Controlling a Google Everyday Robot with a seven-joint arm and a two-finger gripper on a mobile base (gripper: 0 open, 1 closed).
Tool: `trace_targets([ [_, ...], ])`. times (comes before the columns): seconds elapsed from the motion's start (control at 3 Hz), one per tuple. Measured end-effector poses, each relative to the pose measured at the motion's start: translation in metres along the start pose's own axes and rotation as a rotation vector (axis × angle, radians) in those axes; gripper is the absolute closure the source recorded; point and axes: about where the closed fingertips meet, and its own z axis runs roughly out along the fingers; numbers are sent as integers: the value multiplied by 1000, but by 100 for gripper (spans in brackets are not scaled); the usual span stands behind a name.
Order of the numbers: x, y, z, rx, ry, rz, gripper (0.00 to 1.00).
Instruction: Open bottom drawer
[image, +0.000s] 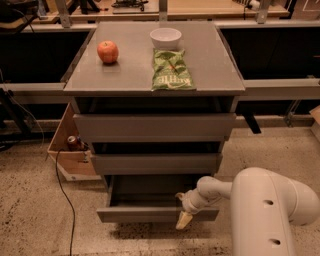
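Observation:
The bottom drawer (150, 214) of the grey cabinet is pulled out part way; its slim grey front panel stands forward and its plain grey tray interior (150, 192) shows. My gripper (183, 210) is at the drawer's front edge, right of centre, with one pale fingertip (183, 220) hanging down over the front panel. The white arm (270, 210) reaches in from the lower right. The middle drawer (156, 163) and the taller top drawer (154, 127) are shut or nearly shut.
On the cabinet top (125, 75) lie a red apple (107, 51), a white bowl (165, 37) and a green chip bag (171, 70). A cardboard box (72, 150) with a can stands left of the cabinet. A black cable (65, 200) runs across the speckled floor.

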Motion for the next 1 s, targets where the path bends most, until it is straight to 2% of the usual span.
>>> trace_targets([
  [0.33,-2,-19,-22,55,-55,20,49],
  [0.67,-4,-28,-30,83,-89,33,72],
  [1.0,-4,-37,-24,104,-140,62,97],
])
